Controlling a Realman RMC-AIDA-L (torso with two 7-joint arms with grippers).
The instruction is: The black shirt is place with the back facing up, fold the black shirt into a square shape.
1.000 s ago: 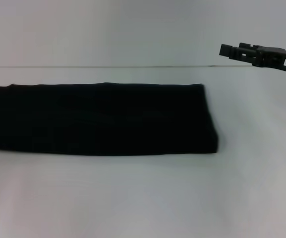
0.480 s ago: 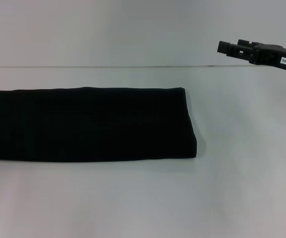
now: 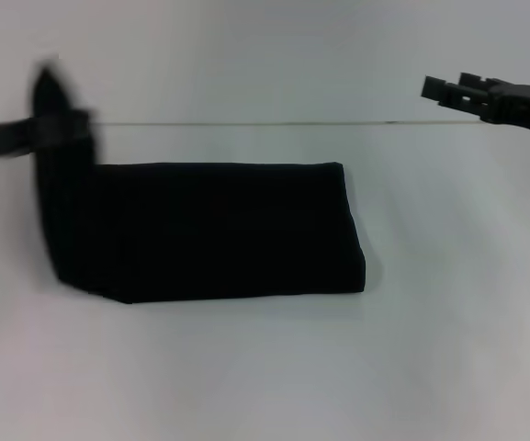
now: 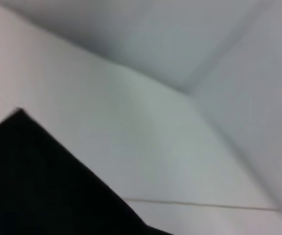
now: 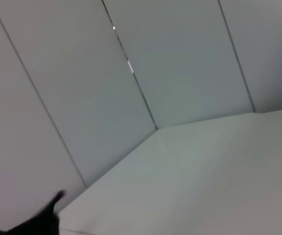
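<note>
The black shirt (image 3: 228, 230) lies on the white table as a long folded band. Its left end is raised off the table and stands up, blurred, near the far left. My left gripper (image 3: 58, 124) reaches in from the left edge and is shut on that raised end. In the left wrist view, black shirt fabric (image 4: 38, 186) fills the near corner. My right gripper (image 3: 439, 90) hovers high at the far right, apart from the shirt and above the seam across the table.
The white table (image 3: 265, 367) stretches bare in front of the shirt and to its right. The table goes on behind the seam. A small dark shape (image 5: 43, 220) shows in a corner of the right wrist view.
My left arm has come into view and lifted the shirt's left end up and toward the right. The flat part is now shorter. The right gripper has drifted slightly right.
</note>
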